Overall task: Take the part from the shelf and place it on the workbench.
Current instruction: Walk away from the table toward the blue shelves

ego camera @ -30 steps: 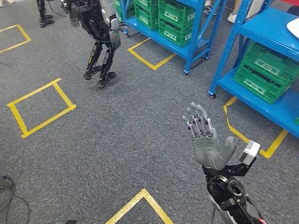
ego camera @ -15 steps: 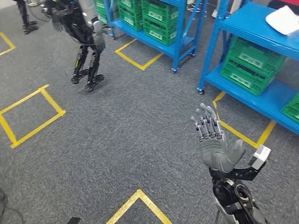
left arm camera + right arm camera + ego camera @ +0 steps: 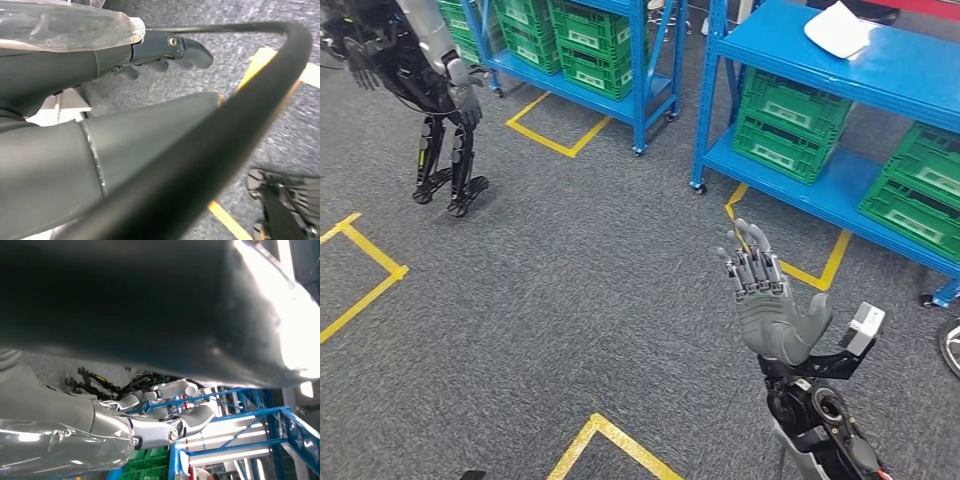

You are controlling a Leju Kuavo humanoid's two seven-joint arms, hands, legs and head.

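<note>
Grey carpet (image 3: pixel 569 300) marked with yellow tape (image 3: pixel 610 440) fills the lower frame. At lower right of the head view the right hand (image 3: pixel 765 300) is raised, fingers pointing up and close together and holding nothing. The left hand (image 3: pixel 166 52) appears in its wrist view with fingers extended over the carpet, nothing in them. Beyond, at upper right, a blue shelf (image 3: pixel 848 70) carries green crates (image 3: pixel 788 120) below and a white part (image 3: pixel 839 28) on its top board. A second shelf (image 3: pixel 622 60) stands at upper centre. Another robot (image 3: pixel 433 80) stands at upper left.
</note>
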